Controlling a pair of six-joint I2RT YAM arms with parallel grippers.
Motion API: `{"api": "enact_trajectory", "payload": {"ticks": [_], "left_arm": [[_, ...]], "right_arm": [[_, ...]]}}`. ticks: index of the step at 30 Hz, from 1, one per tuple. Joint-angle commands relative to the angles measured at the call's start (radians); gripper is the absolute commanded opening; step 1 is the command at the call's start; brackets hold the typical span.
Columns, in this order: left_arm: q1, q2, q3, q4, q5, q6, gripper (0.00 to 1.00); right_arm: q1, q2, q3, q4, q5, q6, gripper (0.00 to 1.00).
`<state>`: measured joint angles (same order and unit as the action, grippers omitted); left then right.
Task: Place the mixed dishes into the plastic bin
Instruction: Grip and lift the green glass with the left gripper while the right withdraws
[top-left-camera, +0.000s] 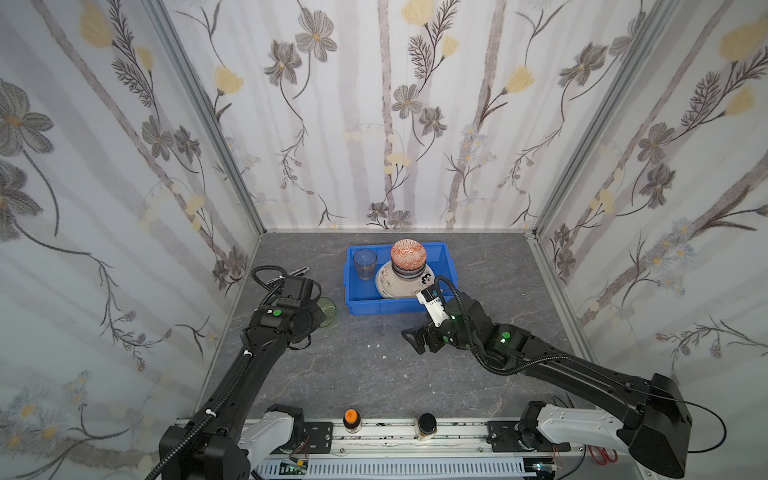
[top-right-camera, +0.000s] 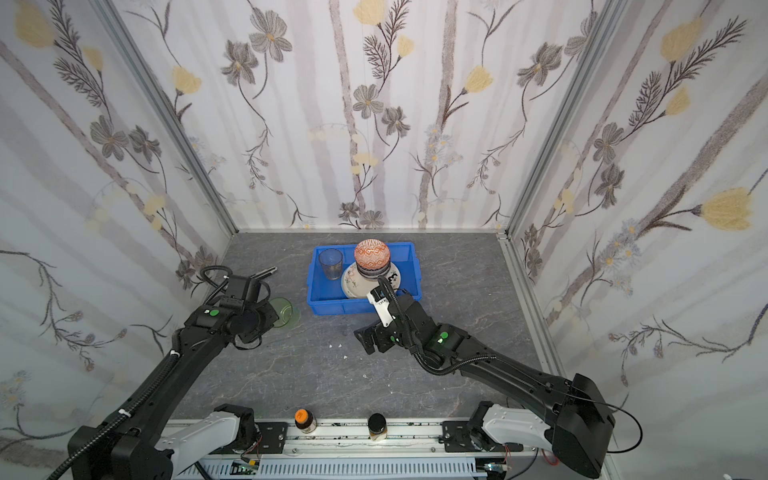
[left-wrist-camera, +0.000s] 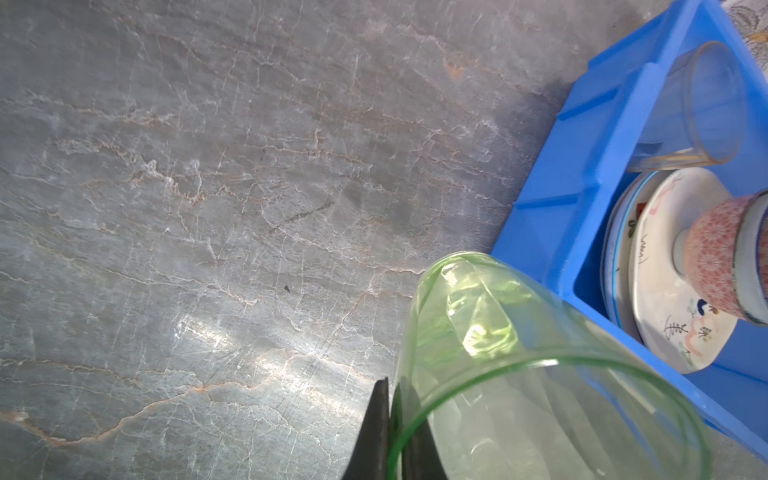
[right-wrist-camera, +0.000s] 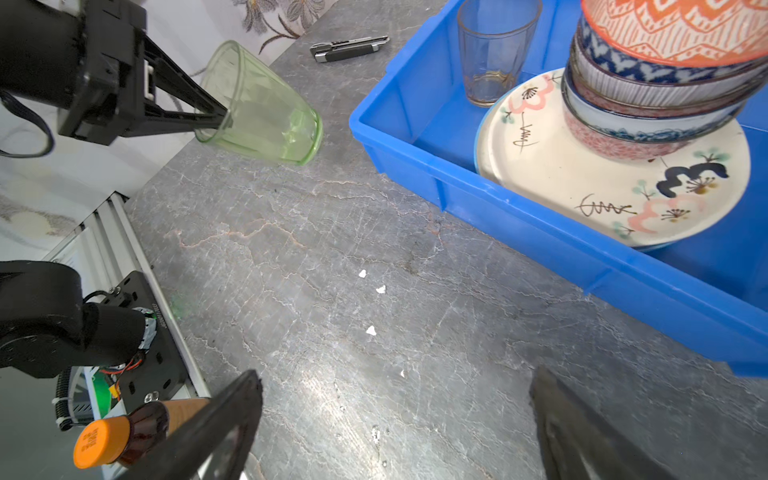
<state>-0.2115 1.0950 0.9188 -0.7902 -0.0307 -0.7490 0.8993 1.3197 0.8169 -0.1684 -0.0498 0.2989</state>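
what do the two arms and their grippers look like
Both are matte black with boxy links: the left arm and right arm each have a white base housing and a ribbed black hose. Green dots mark the wrists. The left gripper and right gripper have slim black fingers.

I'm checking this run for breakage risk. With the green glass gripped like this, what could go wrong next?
1. The left gripper holds the green tumbler only by its rim, and it hangs tilted; it could swivel or slip free in transit.
2. Inside the plastic bin, the bowl stack stands tall on the plates beside the clear tumbler; lowering the green one into the remaining room may knock either.
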Motion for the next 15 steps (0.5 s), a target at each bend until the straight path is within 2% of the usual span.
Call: {"api": "enact_trajectory", "payload": {"ticks": [1,6,15], "left_arm": [[-0.017,0.037,0.08,-0.045,-0.052,0.027,0.0],[-0.035,0.148,0.248,-0.067,-0.078,0.076,0.0],[-0.044,0.458,0.6,-0.074,-0.078,0.195,0.0]], "right_arm": [[-0.01,-0.025,-0.024,0.049,0.037,0.033,0.99],[-0.029,-0.077,-0.056,0.05,0.037,0.072,0.99],[-0.047,-0.194,-0.162,0.026,0.086,0.137,1.0]]}}
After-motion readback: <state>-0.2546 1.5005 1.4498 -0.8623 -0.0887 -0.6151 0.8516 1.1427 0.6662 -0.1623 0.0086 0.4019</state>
